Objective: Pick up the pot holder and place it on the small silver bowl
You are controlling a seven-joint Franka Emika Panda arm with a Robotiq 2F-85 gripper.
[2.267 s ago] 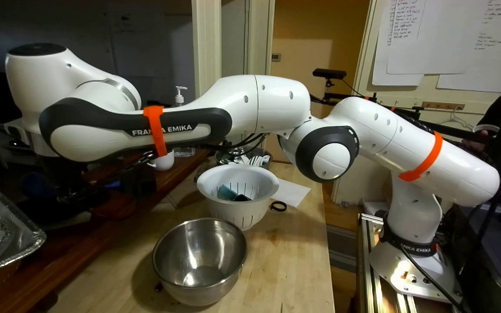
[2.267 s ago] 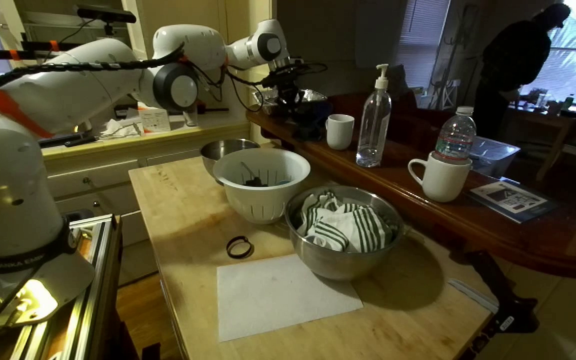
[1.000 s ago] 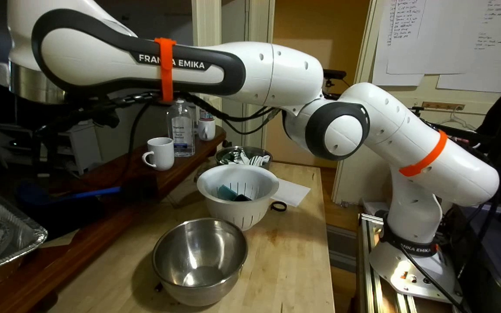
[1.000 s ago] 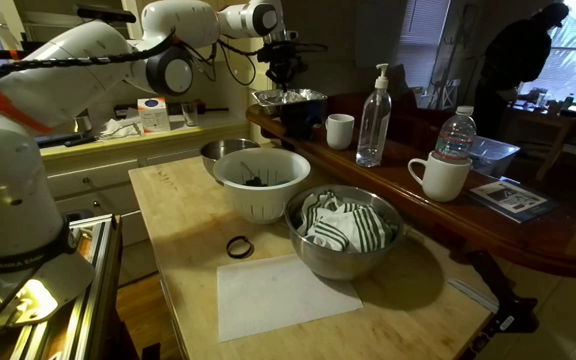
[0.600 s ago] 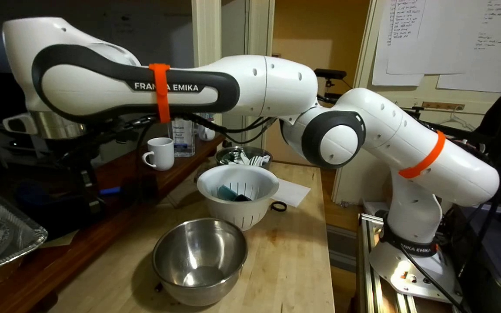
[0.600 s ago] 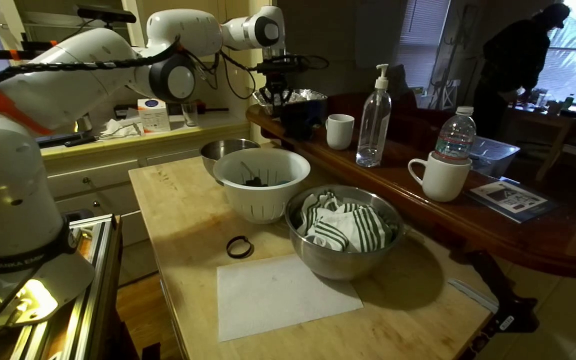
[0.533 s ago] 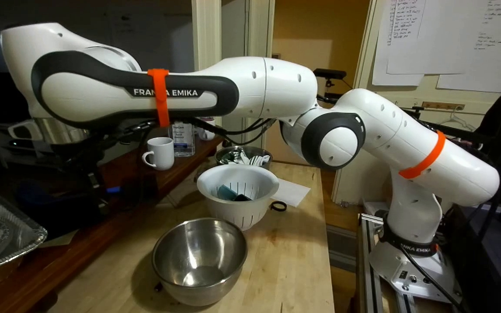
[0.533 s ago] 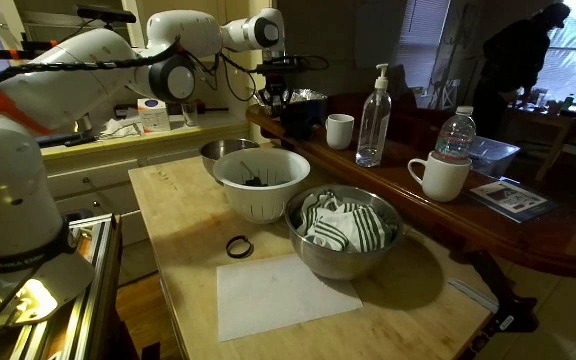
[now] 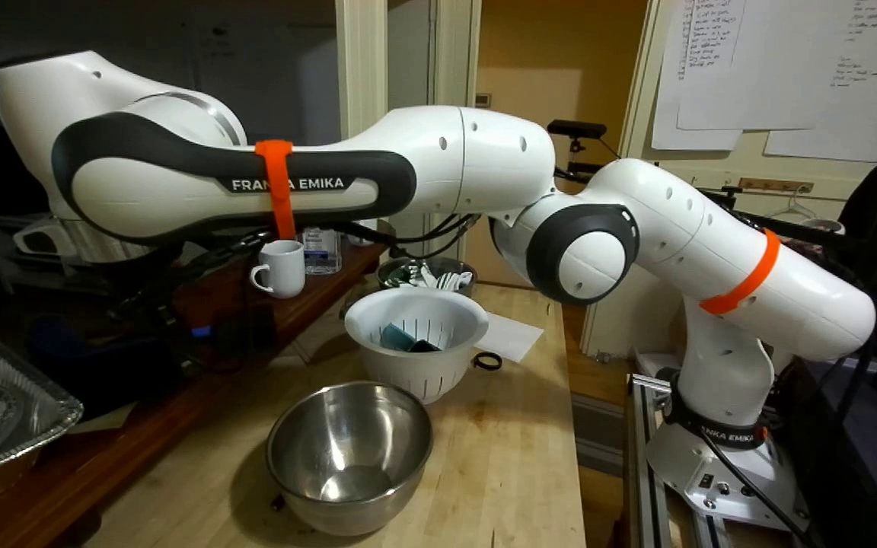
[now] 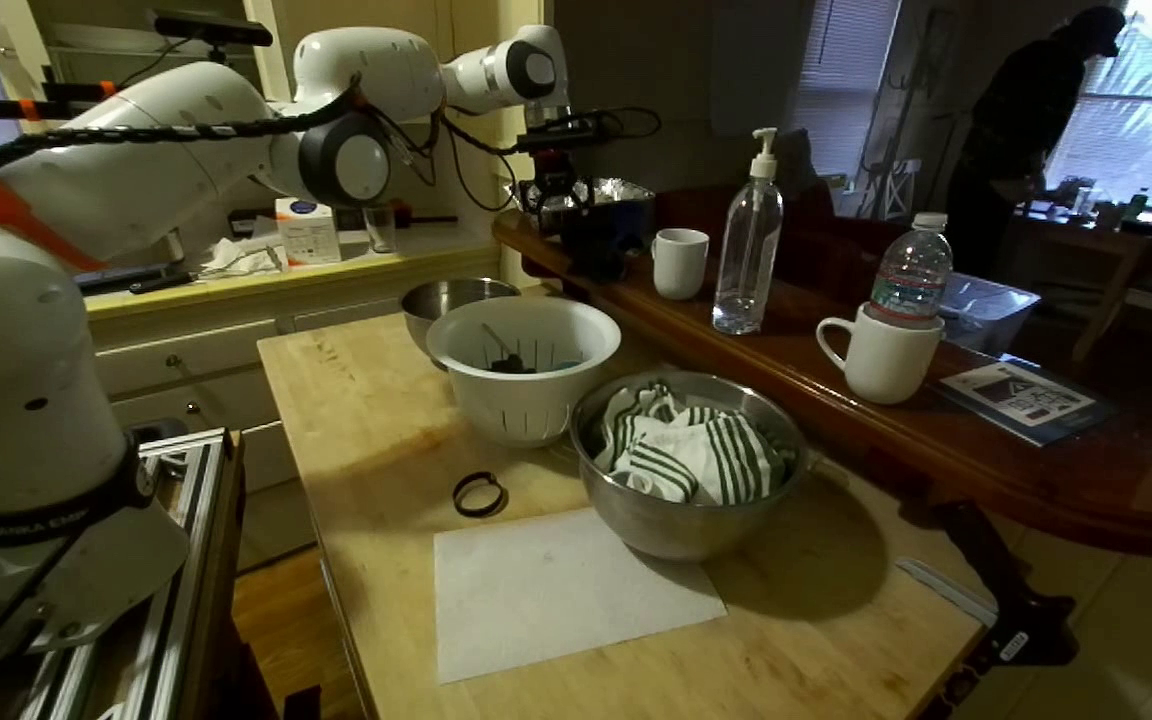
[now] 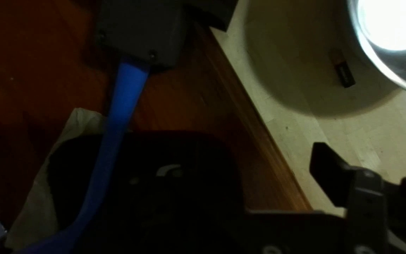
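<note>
Our gripper has dipped lower, near the pot holder. We see its fingers spread, gripping nothing; the small silver bowl sits well apart.

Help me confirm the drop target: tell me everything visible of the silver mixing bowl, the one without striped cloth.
The silver mixing bowl is round and deep, with curved sides, a narrow plain rim and shiny metal that looks like stainless steel. Bright glare marks its inner bottom. It sits upright on the light wooden table, its only clear contact. The white colander partly hides it in an exterior view; whether they touch is unclear.
</note>
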